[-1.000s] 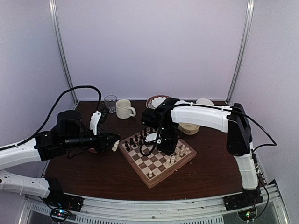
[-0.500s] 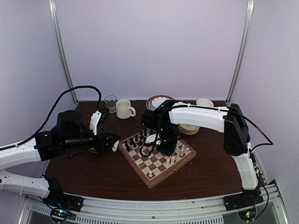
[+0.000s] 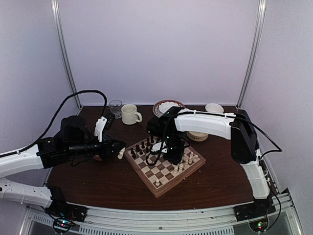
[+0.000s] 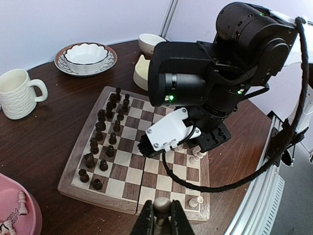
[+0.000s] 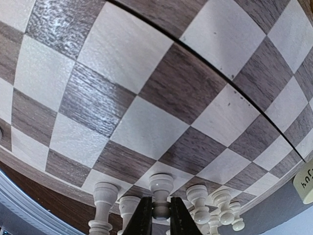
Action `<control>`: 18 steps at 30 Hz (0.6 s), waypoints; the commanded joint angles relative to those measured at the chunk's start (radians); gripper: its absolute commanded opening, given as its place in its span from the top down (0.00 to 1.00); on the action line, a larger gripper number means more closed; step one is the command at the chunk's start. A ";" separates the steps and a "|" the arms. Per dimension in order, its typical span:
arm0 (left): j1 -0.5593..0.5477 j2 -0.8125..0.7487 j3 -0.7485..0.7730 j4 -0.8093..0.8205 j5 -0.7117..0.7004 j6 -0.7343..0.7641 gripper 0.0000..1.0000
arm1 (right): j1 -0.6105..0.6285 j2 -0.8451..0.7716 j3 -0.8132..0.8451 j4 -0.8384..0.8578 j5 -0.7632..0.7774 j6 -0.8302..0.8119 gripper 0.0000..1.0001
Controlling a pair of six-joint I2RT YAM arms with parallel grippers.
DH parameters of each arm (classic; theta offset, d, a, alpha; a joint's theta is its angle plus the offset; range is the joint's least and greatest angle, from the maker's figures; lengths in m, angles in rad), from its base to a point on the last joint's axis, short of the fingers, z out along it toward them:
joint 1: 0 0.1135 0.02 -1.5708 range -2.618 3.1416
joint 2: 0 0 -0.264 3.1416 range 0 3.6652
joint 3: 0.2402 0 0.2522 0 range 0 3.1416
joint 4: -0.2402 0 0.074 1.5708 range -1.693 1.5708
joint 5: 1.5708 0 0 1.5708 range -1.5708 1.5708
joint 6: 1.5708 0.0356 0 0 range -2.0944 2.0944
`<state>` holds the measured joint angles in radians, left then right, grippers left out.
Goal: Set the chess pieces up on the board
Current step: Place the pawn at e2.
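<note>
Cream-white piece (image 5: 161, 188) stands in the board's (image 3: 157, 193) edge row among other cream pieces (image 5: 198, 196). The right fingers (image 5: 145, 215), still closed on it a second ago, have barely begun easing, so it looks placed. Left fingers (image 4: 145, 223) clamp a second cream piece (image 4: 162, 206) beside the board.

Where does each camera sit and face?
Top external: above, behind the bases, facing the board; both arms show.
Left wrist: beside the board, looking across it at the right arm; own jaws shut on a cream piece.
Right wrist: low over the board, looking down; own jaws around a second cream piece.
Shared: both wrist views show the board's squares.
</note>
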<state>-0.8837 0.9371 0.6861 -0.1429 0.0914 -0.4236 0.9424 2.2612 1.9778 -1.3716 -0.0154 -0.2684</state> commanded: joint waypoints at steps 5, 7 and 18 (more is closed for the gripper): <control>-0.004 0.003 0.036 0.023 0.010 0.014 1.00 | -0.005 0.005 0.033 -0.002 0.033 -0.008 0.68; -0.004 0.003 0.036 0.020 0.010 0.014 1.00 | -0.005 0.001 0.033 0.000 0.035 -0.007 0.66; -0.004 0.003 0.037 0.021 0.013 0.014 1.00 | -0.005 -0.017 0.033 0.023 0.056 -0.004 0.71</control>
<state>-0.8837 0.9409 0.6949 -0.1444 0.0937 -0.4232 0.9421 2.2620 1.9907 -1.3693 0.0059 -0.2699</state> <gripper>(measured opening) 0.103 0.290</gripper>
